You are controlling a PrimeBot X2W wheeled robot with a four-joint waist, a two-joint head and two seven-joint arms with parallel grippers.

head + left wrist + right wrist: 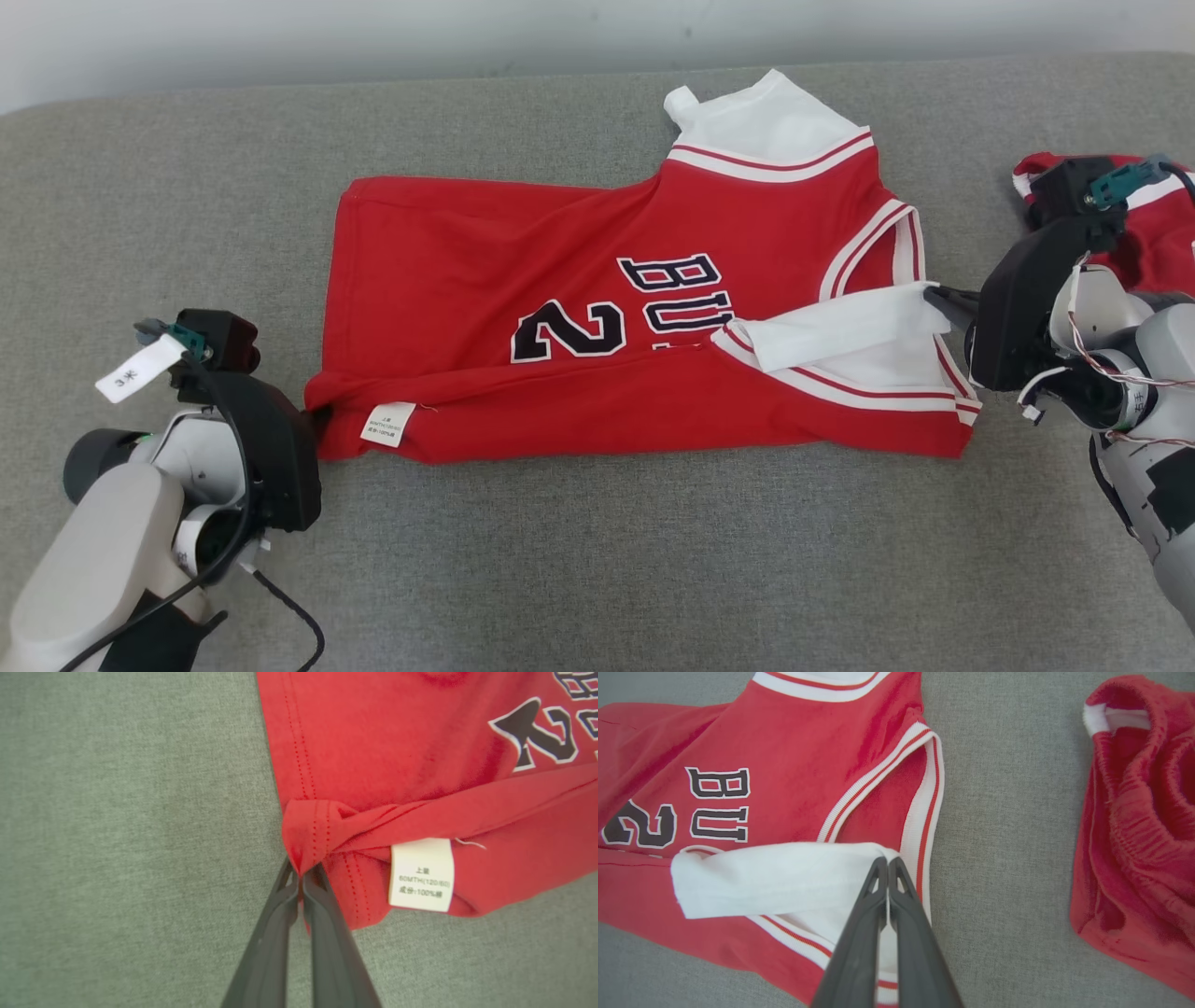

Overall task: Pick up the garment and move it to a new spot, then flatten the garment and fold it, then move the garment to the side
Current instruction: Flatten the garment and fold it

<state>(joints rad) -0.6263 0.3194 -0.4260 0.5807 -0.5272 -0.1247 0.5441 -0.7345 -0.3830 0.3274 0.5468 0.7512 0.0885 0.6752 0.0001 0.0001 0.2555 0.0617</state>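
The garment [579,280] is a red basketball jersey with white sleeves and black lettering, lying sideways on the grey surface with its near long edge folded up over the body. My left gripper [313,415] is shut on the folded hem corner [299,851] at the garment's left end, beside a white care label [421,875]. My right gripper [934,297] is shut on the white sleeve [784,877], which lies folded over the red body at the right end.
A second red piece of clothing [1139,826] with white trim lies crumpled at the far right, behind my right arm. The grey padded surface [597,560] stretches open in front of the garment, and a pale wall runs along its far edge.
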